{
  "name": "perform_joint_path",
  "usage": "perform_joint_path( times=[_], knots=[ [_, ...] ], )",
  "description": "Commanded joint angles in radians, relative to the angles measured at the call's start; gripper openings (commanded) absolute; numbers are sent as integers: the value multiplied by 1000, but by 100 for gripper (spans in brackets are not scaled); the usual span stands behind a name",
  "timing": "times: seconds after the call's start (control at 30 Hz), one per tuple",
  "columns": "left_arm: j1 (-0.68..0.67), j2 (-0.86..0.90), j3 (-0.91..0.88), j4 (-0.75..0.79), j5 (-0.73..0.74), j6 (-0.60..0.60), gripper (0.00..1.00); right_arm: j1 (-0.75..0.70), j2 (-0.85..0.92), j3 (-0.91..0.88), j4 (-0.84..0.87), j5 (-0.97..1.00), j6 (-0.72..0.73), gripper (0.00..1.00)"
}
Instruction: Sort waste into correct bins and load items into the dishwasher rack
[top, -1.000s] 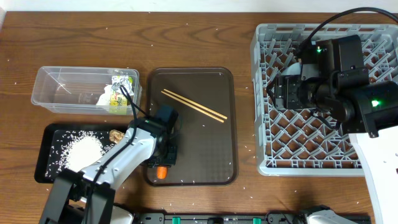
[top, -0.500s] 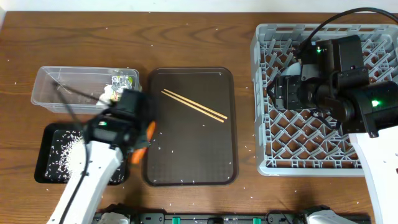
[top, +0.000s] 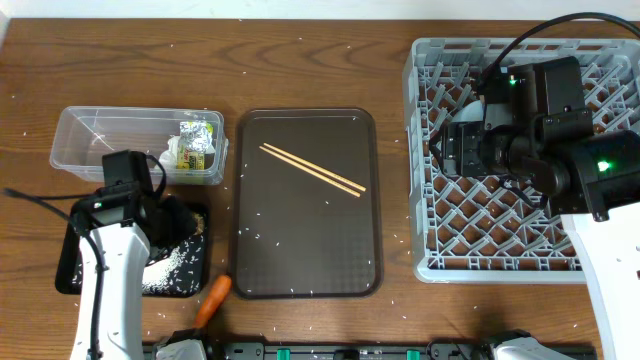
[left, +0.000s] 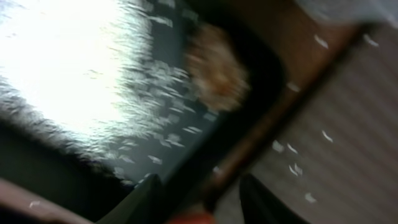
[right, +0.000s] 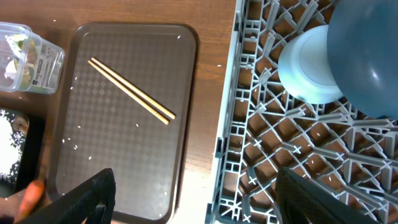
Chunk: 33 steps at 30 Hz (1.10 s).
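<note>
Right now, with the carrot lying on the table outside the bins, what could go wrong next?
1. The carrot lies on the bare table beside the black tray, near the front edge. A nudge might roll it off.
2. The left end effector hangs over that tray's rice. A low pass could scatter more grains.
3. The chopsticks lie flat on the brown tray, so a grip on them may slip.

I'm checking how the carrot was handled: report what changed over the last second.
The left gripper carried the small orange carrot leftward off the brown serving tray and swung over the black tray. It appears to have let go: the carrot now lies on the table between the two trays. The chopsticks and the right gripper, open above the rack, stayed put.
</note>
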Motion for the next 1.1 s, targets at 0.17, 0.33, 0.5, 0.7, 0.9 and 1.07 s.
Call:
perform_joint_path(
  times=[0.17, 0.33, 0.5, 0.7, 0.9, 1.07],
  knots=[
    [-193, -51, -3, -84, 23, 94, 56, 6, 3, -1, -8, -7, 11, 75],
    [-273, -62, -4, -165, 8, 64, 56, 6, 3, -1, -11, -7, 11, 76],
    [-299, -54, -19, -155, -27, 50, 52, 6, 3, -1, -12, -7, 11, 76],
    [-298, -10, -65, -114, -23, 39, 43, 6, 3, -1, -11, -6, 11, 76],
    [-298, 56, -66, -84, -67, 38, 48, 6, 3, -1, -5, -7, 11, 76],
    [-255, 157, -67, -50, -87, 1, 52, 6, 3, -1, -5, -7, 11, 76]
  ],
)
